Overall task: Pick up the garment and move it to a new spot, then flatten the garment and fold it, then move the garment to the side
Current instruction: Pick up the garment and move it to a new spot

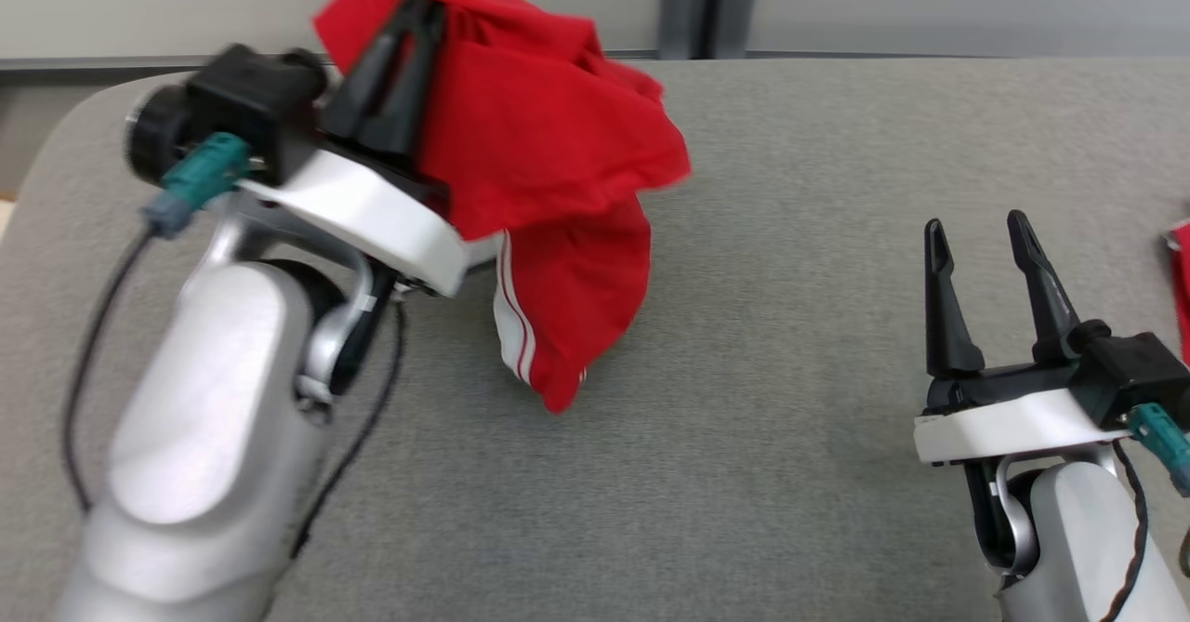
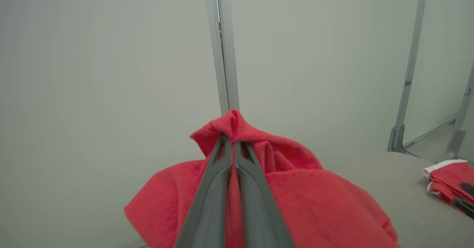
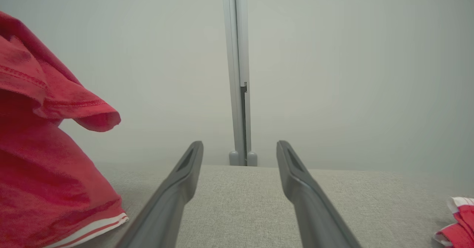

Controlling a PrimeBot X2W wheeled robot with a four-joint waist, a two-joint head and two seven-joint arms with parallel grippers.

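Observation:
A red garment (image 1: 548, 166) with white stripes along one hem hangs in the air over the left half of the grey table (image 1: 790, 343). My left gripper (image 1: 418, 8) is shut on a bunched fold near its top, and the cloth drapes down beside the gripper. From the left wrist, the two fingers press together with red garment (image 2: 296, 192) pinched between them. In the right wrist view the hanging garment (image 3: 44, 155) is at the left, its lowest part close to the tabletop. My right gripper (image 1: 976, 241) stands open low at the table's right, holding nothing.
More red and white cloth (image 1: 1181, 278) lies at the table's right edge, also seen as a folded pile (image 2: 446, 181) from the left wrist. A pale wall with a grey upright post (image 3: 239, 73) stands behind the table's far edge.

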